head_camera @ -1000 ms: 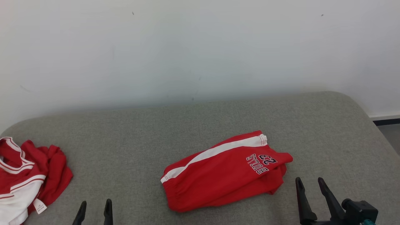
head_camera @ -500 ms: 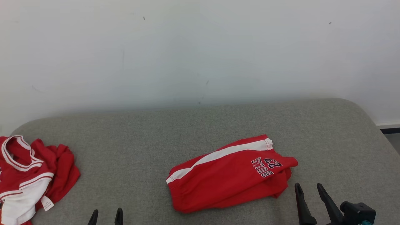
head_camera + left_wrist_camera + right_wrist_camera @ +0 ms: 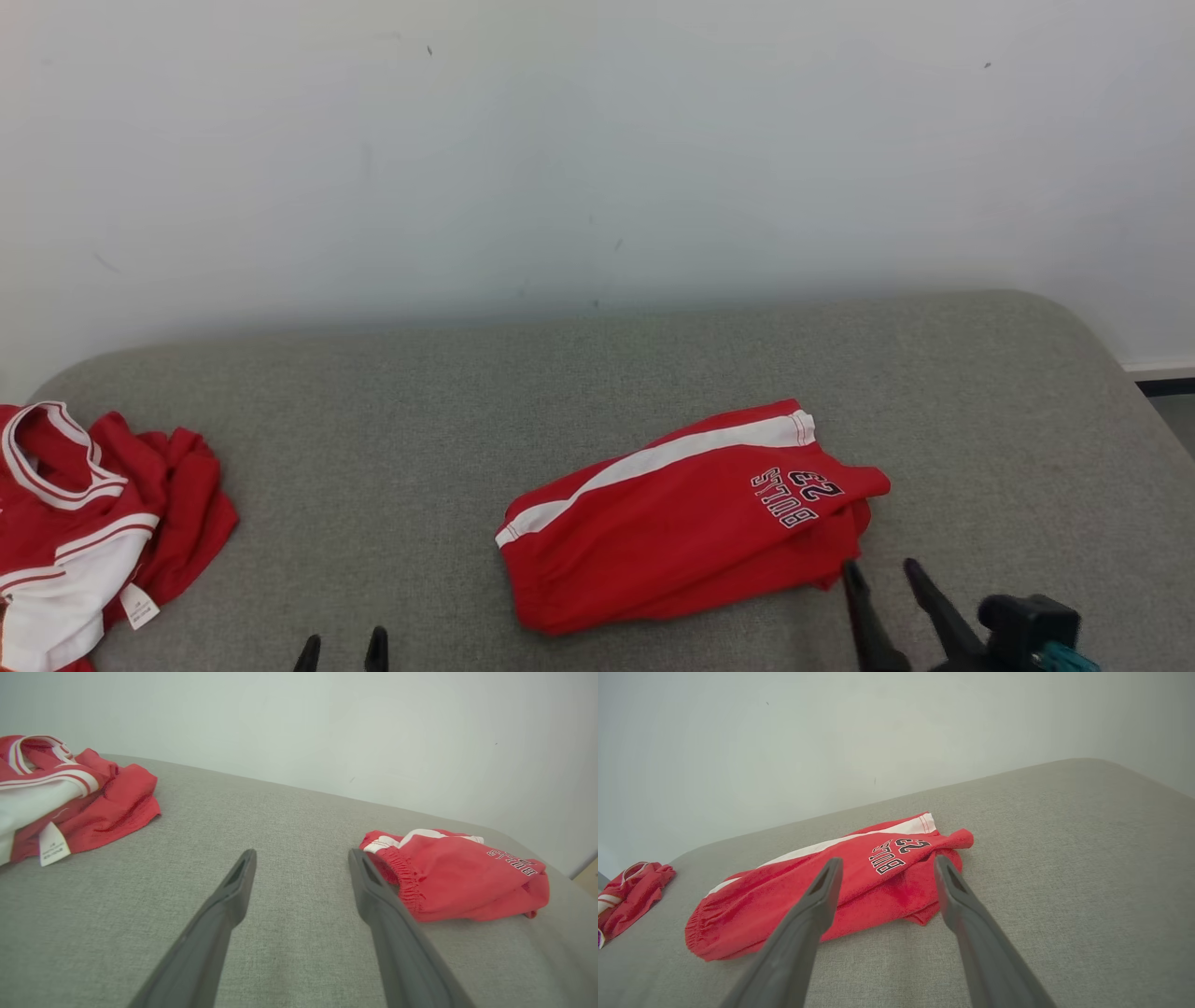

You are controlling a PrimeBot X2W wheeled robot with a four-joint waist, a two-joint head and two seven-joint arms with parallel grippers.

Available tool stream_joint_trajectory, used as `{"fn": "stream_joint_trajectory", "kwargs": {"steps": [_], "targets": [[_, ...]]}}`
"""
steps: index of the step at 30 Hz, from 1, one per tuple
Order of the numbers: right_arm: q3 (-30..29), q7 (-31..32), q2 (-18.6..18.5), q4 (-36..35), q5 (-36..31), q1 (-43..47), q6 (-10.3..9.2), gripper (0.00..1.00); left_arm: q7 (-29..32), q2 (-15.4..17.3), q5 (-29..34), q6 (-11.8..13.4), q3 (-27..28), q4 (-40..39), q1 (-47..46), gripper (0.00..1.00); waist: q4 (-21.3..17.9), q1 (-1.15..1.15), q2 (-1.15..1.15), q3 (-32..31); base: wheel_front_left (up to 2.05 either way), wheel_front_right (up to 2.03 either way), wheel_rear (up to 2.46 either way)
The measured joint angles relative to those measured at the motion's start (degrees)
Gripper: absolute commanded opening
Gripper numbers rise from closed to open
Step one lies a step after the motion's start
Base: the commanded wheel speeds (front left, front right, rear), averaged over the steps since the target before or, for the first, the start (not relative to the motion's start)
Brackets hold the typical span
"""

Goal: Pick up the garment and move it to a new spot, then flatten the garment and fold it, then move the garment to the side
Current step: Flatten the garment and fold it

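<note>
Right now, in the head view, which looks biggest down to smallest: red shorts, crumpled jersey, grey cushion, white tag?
grey cushion
red shorts
crumpled jersey, cut off at the edge, so unsure
white tag

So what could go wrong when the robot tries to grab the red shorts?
1. The shorts lie doubled over, so the open right gripper, close to their bunched corner, might pinch only the top layer and the rest would trail.
2. The open left gripper sits apart from the shorts, so a one-sided lift could leave them twisted and harder to flatten.
</note>
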Motion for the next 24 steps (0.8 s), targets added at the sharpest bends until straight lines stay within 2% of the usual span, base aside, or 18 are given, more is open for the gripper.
{"fn": "stream_joint_trajectory", "kwargs": {"steps": [4,8,12,15,18,24], "targets": [[3.42,8.46,-0.65,0.21,0.51,-3.83,0.0,1.0,5.28,-0.76,-3.38,-0.04,-2.32,2.61,-4.77,1.0,-0.24,0.0,0.0,0.63,0.0,0.0,0.0],[4.63,18.34,-4.11,0.38,1.82,-10.06,0.0,1.0,14.35,-2.21,-9.43,0.27,-2.23,6.27,-11.95,1.0,-0.35,0.0,0.0,1.68,0.0,0.0,0.0],[6.59,27.18,-6.62,1.07,3.0,-16.3,0.0,1.0,25.82,-3.76,-15.21,3.7,-2.3,11.13,-19.89,1.0,-0.3,0.01,0.01,2.88,0.0,0.0,0.0],[8.27,29.89,-8.31,1.26,3.52,-20.76,0.0,1.0,32.01,-4.07,-16.88,7.0,-2.98,14.55,-24.51,1.0,-0.41,0.01,0.0,3.84,0.0,0.0,0.0],[9.9,31.21,-8.94,1.98,4.21,-23.58,0.0,1.0,36.28,-4.34,-18.59,9.07,-4.3,17.55,-27.31,1.0,-0.72,0.01,0.01,4.73,0.0,0.0,0.0],[11.28,31.17,-10.54,4.87,5.35,-27.12,0.0,1.0,37.77,-4.64,-22.49,10.46,-5.23,21.48,-32.08,1.0,-1.65,0.02,0.01,6.35,0.0,0.0,0.0]]}}
